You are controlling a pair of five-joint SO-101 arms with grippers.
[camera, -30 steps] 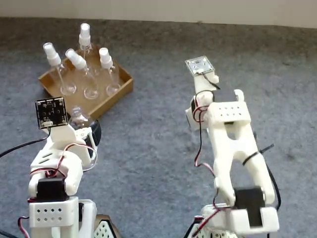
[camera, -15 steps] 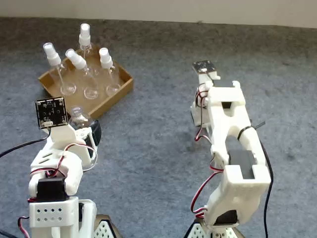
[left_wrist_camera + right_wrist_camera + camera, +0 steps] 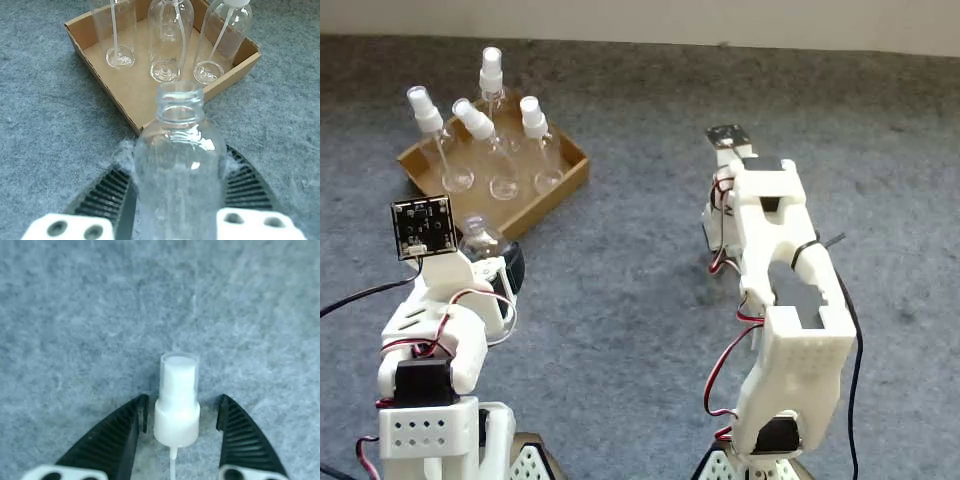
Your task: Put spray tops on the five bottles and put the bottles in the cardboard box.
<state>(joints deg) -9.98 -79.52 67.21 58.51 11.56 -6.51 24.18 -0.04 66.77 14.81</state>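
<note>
Right arm (image 3: 775,250) is the only thing that moved. A second ago it was folded up, with the wrist board tilted toward the ceiling. Now it's stretched forward and low over the grey carpet (image 3: 620,290), board nearly flat. Most of that drop came in the first half second, only a small settle since.

Right gripper (image 3: 182,402): fingers spread, straddling the spray top (image 3: 176,405). The top lies on the carpet, nozzle end pointing away from the wrist. There's a gap on both sides and no contact with either finger.

Left arm (image 3: 435,330) hasn't budged across all three frames. Left gripper (image 3: 177,155) is clamped on the uncapped bottle (image 3: 177,165), one finger on each flank, neck open and pointing at the cardboard box (image 3: 232,75). From overhead the bottle (image 3: 478,238) sits just off the box's near corner, outside the wall (image 3: 570,180).

Four capped bottles (image 3: 496,150) stand in the box, none leaning against its neighbour, same positions as before.
</note>
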